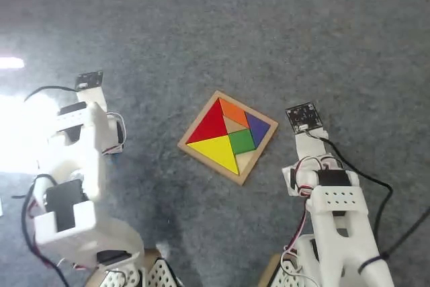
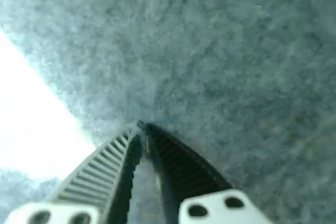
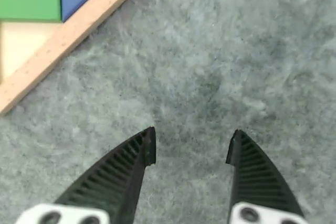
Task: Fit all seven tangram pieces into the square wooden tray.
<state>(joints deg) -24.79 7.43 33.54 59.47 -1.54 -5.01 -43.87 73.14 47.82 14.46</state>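
You have one square wooden tray point(image 1: 208, 165) lying near the middle of the grey tabletop point(image 1: 336, 52), between the two arms. It holds five coloured parts: one red piece point(image 1: 209, 126), one yellow piece point(image 1: 220, 149), one orange piece point(image 1: 235, 111), one blue piece point(image 1: 257, 126) and one green piece point(image 1: 242, 140); two pale areas point(image 1: 249, 159) cannot be told from bare wood. Note the right pincer point(image 3: 191, 145) spread above the tabletop near the tray's edge, and the left pincer point(image 2: 143, 129) pressed together, well apart from the tray.

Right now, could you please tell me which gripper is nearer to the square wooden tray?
Right. The right gripper hangs open over the carpet just outside the rim of the square wooden tray; the left gripper sits shut over carpet, well away on the opposite side.
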